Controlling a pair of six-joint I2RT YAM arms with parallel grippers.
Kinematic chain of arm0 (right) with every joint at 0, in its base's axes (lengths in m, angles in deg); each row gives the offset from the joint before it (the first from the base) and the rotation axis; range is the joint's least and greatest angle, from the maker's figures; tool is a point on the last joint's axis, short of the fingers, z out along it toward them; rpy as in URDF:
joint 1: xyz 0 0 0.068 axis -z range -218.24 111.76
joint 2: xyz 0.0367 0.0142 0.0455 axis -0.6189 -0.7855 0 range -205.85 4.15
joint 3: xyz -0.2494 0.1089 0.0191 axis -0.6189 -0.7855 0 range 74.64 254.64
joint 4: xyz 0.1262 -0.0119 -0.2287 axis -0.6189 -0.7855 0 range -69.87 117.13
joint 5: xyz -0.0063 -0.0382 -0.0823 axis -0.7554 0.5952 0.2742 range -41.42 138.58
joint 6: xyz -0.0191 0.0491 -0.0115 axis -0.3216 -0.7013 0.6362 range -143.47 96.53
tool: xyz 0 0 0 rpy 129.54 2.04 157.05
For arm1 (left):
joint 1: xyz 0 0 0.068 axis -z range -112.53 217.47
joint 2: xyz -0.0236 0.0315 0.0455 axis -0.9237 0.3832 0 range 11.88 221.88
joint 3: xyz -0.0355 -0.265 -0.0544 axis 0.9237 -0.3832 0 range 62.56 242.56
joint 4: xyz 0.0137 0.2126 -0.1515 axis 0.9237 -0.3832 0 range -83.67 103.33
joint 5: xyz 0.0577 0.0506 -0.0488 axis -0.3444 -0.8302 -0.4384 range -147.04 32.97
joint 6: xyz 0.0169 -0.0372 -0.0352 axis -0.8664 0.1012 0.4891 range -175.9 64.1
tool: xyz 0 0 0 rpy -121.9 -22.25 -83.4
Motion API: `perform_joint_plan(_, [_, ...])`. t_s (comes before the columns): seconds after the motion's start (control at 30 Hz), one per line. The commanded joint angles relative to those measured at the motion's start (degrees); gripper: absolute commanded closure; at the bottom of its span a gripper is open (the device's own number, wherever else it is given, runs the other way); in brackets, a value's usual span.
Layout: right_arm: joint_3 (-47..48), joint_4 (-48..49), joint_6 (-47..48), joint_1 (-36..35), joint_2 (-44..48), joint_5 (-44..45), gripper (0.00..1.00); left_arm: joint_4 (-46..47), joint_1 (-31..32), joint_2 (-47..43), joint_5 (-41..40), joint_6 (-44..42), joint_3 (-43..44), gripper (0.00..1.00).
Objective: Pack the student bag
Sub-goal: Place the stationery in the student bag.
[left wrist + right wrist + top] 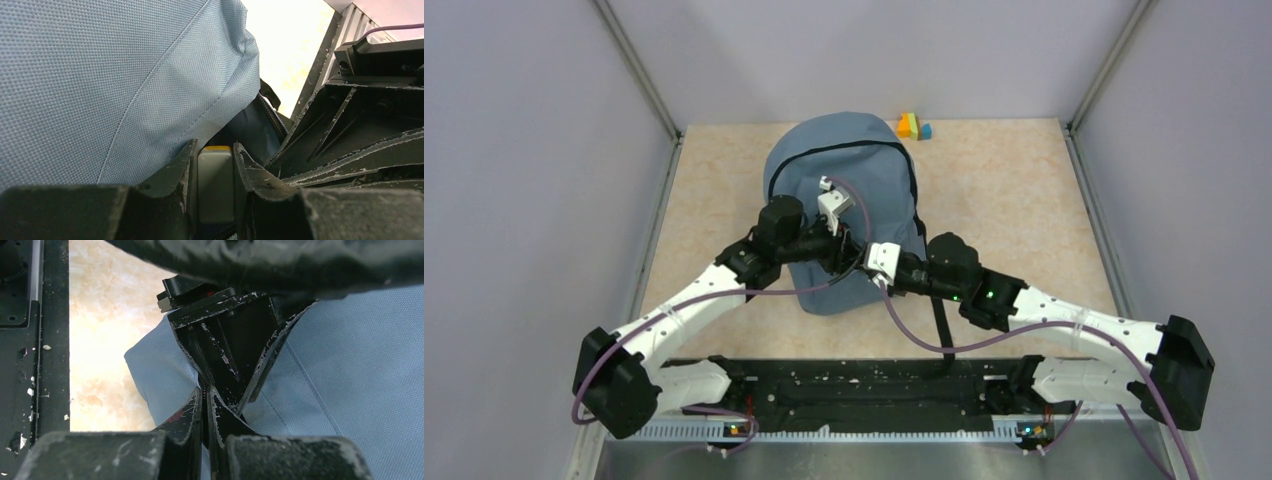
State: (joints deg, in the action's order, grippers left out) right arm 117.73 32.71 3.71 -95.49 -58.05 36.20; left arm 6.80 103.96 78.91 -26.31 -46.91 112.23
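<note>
Student bag (pixel 844 150), grey-blue, lies flat mid-table (pixel 1014 200), with both hands meeting at its near end. The left wrist view shows the left hand (pixel 214 148) gripping a pale block (pixel 215 185) with a yellow end, at the bag's dark zipped opening. In the right wrist view the right hand (pixel 206 392) is closed at the bag's edge. Only the overhead view shows small coloured blocks (pixel 913 126) beyond the bag.

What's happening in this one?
Both arms are working at the student bag on the table. The right gripper is shut, apparently pinching the bag's edge, while the left gripper holds a pale item with a yellow end at the bag's opening. Some coloured blocks sit beside the bag's far end.
</note>
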Motion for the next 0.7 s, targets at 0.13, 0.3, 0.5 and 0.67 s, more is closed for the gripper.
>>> perform_joint_plan(0.13, [1.7, 6.9, -0.1, -0.4, 2.9, 0.3, 1.00, -4.6, 0.7, -3.6, -5.7, -1.3, 2.5, 0.56])
perform_joint_plan(0.3, [1.6, 7.1, 0.0, -0.3, 2.9, 0.2, 1.00, -6.9, 0.7, -8.0, -10.9, -1.3, 3.6, 0.25])
perform_joint_plan(0.5, [1.5, 7.4, 0.0, -0.4, 2.6, 0.2, 1.00, -13.0, 0.6, -13.5, -23.6, 0.7, 8.5, 0.17])
perform_joint_plan(0.67, [1.2, 7.6, -0.3, -0.3, 2.5, 0.3, 1.00, -25.0, 0.4, -15.2, -45.9, 4.5, 17.0, 0.14])
